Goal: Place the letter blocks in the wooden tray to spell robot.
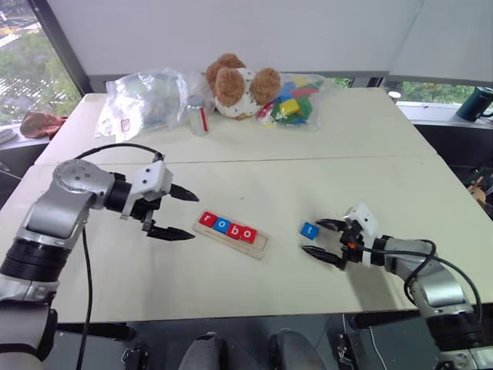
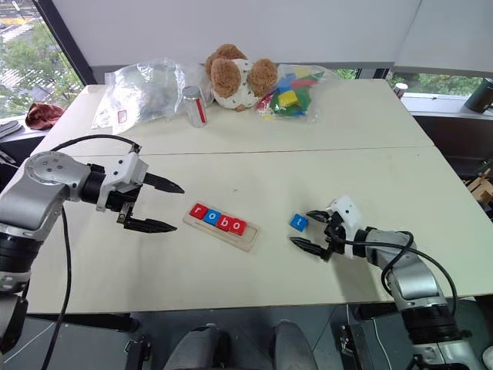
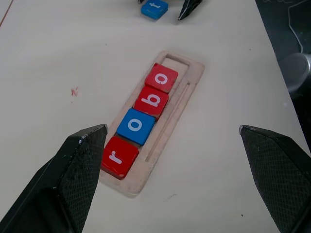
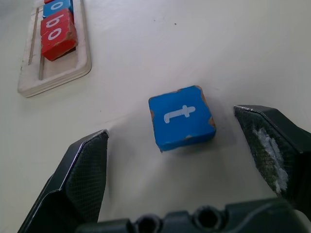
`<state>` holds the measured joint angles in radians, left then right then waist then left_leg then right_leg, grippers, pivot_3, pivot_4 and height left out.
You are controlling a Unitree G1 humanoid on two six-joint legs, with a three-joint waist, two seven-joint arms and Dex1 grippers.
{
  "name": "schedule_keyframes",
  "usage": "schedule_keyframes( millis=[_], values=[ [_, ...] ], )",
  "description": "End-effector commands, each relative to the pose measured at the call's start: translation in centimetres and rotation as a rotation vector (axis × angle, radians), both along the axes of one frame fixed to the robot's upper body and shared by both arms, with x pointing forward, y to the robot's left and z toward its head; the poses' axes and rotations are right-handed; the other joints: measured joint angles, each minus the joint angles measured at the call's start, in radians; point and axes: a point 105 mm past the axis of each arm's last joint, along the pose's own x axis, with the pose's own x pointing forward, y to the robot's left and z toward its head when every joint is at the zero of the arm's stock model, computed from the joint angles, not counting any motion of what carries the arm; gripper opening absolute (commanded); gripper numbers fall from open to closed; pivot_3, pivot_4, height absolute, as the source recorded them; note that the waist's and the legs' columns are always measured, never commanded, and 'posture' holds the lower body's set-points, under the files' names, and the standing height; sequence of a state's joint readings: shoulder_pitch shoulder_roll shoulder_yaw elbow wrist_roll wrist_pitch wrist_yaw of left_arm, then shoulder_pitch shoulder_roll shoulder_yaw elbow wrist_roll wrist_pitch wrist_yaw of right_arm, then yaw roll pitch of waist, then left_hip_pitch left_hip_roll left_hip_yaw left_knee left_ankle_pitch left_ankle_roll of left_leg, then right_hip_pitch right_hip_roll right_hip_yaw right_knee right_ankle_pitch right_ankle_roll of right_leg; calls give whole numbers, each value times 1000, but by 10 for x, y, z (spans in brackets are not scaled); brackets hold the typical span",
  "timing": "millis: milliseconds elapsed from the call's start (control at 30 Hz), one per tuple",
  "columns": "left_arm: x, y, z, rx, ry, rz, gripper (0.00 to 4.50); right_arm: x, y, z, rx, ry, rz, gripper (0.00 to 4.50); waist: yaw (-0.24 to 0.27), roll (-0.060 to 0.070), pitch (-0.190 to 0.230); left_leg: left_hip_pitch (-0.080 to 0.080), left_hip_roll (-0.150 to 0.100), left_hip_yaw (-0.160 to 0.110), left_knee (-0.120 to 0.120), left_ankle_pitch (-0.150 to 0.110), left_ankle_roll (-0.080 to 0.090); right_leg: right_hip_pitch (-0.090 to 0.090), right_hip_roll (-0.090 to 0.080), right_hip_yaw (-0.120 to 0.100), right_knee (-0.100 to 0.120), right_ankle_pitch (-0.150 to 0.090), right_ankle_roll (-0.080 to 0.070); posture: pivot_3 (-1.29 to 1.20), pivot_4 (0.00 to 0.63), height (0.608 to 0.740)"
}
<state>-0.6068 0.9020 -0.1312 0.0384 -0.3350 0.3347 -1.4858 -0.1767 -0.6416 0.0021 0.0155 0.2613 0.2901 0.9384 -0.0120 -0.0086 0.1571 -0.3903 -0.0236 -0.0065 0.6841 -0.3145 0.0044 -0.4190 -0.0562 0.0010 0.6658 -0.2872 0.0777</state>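
The wooden tray (image 1: 231, 233) is lying on the pale counter (image 1: 308, 177), a little left of the middle of the left eye view. Four letter blocks are sitting in it in a row: a red r (image 1: 206, 219), a blue o (image 1: 222, 225), a red b (image 1: 235, 230) and a red o (image 1: 248, 234). The end slot on the tray's right side is showing bare wood. The blue t block (image 1: 309, 230) is lying flat on the counter, just to the right of the tray and apart from it.

The right gripper (image 1: 323, 239) is sitting low at the lower right of the view, with its jaws spread wide. The t block is lying between the two black fingers (image 4: 82, 170), a bit nearer the one showing white scuffs, and it is not touching either one. These jaws are holding nothing.

The left gripper (image 1: 181, 212) is hovering at the left, just beside the r end of the tray. Its jaws are spread wide too, and they are holding and touching nothing.

At the top of the view, a teddy bear (image 1: 240, 85), a clear bag of big coloured blocks (image 1: 291, 102), a small jar (image 1: 198, 116) and a crumpled clear bag (image 1: 142, 100) are resting along the far edge of the counter.
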Motion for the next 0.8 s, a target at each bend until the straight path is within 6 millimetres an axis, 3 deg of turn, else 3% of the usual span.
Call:
schedule_keyframes(
  millis=[33, 167, 267, 400, 567, 800],
  values=[
    [1, 5, 9, 4, -52, 17, 4500, 5, 0, -2, -20, -31, -10, 3122, 0, 0, 0, 0, 0, 0, 0, 0, 0, 0, 0, 0, 0, 0, 0, 0, 150, 740],
    [1, 5, 8, 5, -53, 22, 4500, 4, -1, -4, -36, -35, 0, 1114, 0, 0, 0, 0, 0, 0, 0, 0, 0, 0, 0, 0, 0, 0, 0, 0, 150, 740],
    [1, 7, 6, 12, -52, 23, 4500, 5, 5, 13, -37, -76, 37, 1124, 0, 0, 0, 0, 0, 0, 0, 0, 0, 0, 0, 0, 0, 0, 0, 0, 150, 740],
    [2, 11, -1, 50, -56, 17, 4500, -9, 41, 47, -28, -93, 223, 1124, -4, 1, 1, 0, 0, 0, 0, 0, 0, 0, 0, 0, 0, 0, 0, 0, 150, 740],
    [3, 5, -3, 28, -58, 9, 4500, -18, 80, 43, -139, -43, 330, 1124, 1, 1, 0, 0, 0, -1, 0, 0, 0, -1, 0, 0, 0, 0, 0, 0, 150, 740],
    [2, 3, -6, 10, -54, 18, 4500, -22, 97, 33, -217, -6, 337, 1124, 1, 1, 0, -2, -2, -1, 0, 0, 0, -1, -3, -1, -1, 0, 0, 0, 150, 740]
  ],
)
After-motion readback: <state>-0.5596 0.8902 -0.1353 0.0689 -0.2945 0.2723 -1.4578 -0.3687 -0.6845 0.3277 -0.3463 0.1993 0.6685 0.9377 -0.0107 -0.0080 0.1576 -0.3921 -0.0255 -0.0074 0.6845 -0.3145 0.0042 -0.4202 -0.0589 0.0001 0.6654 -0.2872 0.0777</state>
